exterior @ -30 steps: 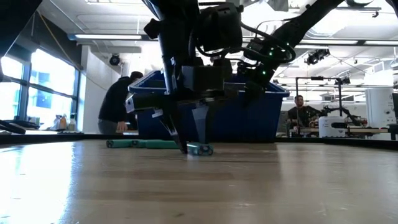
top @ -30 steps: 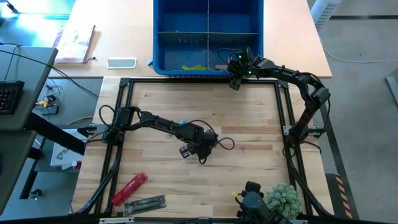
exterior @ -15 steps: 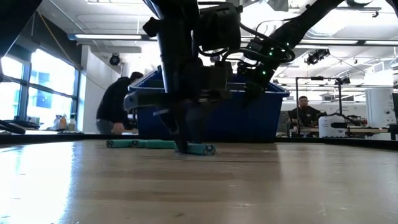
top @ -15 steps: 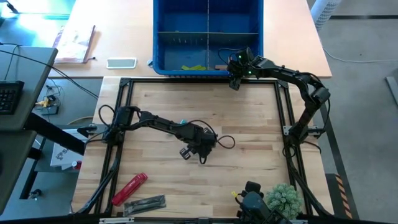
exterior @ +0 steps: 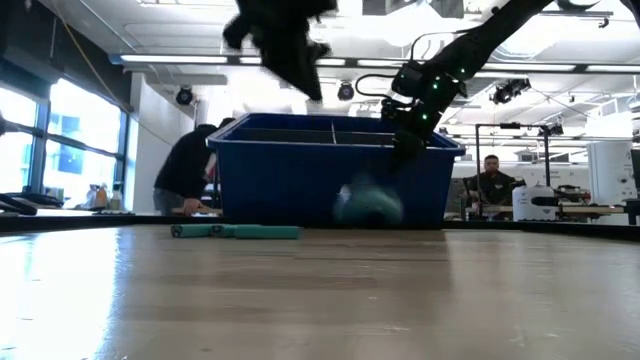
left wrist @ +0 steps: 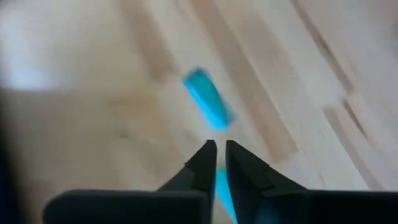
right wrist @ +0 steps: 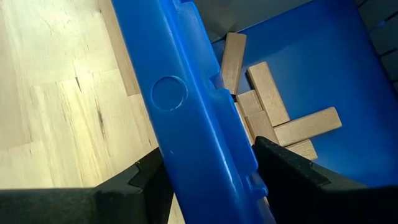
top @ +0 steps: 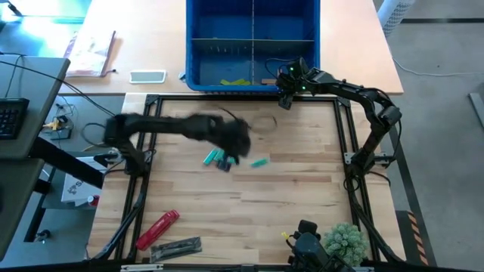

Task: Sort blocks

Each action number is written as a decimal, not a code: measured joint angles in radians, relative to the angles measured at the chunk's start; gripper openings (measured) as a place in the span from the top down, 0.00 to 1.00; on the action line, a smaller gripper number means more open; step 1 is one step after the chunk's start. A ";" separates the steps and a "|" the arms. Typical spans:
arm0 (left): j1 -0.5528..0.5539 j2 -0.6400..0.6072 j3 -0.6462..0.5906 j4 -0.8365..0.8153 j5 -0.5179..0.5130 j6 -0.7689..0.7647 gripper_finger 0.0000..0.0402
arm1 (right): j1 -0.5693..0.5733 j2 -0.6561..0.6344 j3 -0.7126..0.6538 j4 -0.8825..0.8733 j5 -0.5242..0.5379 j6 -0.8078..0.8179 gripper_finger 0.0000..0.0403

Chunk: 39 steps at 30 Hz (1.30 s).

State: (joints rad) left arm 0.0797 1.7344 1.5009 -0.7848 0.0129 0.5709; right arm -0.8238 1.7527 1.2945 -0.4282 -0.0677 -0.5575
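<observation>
Left wrist view | teal block [left wrist: 207,106] just beyond pinched left hand [left wrist: 216,155]

Three teal blocks [top: 218,159] are seen on the table [top: 302,196], at least five tan blocks [right wrist: 268,92] in the blue bin [top: 199,30]; one red tool [top: 156,228]; two arms.
</observation>
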 joint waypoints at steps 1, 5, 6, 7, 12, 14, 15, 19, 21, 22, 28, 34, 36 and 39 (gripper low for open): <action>0.022 -0.033 0.002 0.015 -0.013 -0.002 0.99 | 0.000 0.000 0.000 0.000 0.000 0.000 0.52; 0.130 -0.150 0.001 0.077 -0.048 -0.005 0.99 | 0.000 0.000 0.000 0.000 0.000 0.000 0.52; 0.154 -0.172 0.001 0.092 -0.047 -0.006 0.99 | 0.000 0.000 0.000 0.000 0.000 0.000 0.52; 0.176 -0.196 0.001 0.109 -0.044 -0.007 0.99 | 0.000 0.000 0.000 0.000 0.000 0.000 0.52; 0.281 -0.245 0.003 0.151 -0.022 -0.008 0.99 | 0.000 0.000 0.000 0.000 0.000 0.000 0.52; 0.308 -0.243 0.002 0.146 0.042 0.006 0.99 | 0.000 0.000 0.000 0.000 0.000 0.000 0.52; 0.320 -0.244 0.002 0.140 0.084 0.014 1.00 | 0.000 0.000 0.000 0.000 0.000 0.000 0.52; 0.350 -0.236 -0.032 0.152 0.186 0.012 1.00 | 0.000 0.000 0.000 0.000 0.000 0.000 0.52; 0.354 -0.228 -0.107 0.249 0.209 -0.022 1.00 | 0.000 0.000 0.000 0.000 0.000 0.000 0.52; 0.348 -0.222 -0.151 0.344 0.225 -0.050 1.00 | 0.000 0.000 0.000 0.000 0.000 0.000 0.52; 0.264 -0.070 -0.365 0.923 0.268 -0.245 0.98 | 0.000 0.000 0.000 0.000 0.000 0.000 0.52; 0.148 0.198 -0.279 1.193 0.267 -0.390 0.87 | 0.000 0.000 0.000 0.000 0.000 0.000 0.52; 0.119 0.278 -0.230 1.242 0.268 -0.408 0.82 | 0.000 0.000 0.000 0.000 0.000 0.000 0.52; 0.094 0.377 -0.158 1.298 0.265 -0.425 0.76 | 0.000 0.000 0.000 0.000 0.000 0.000 0.52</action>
State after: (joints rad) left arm 0.1737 2.1116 1.3431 0.5130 0.2776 0.1458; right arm -0.8242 1.7527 1.2945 -0.4282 -0.0677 -0.5572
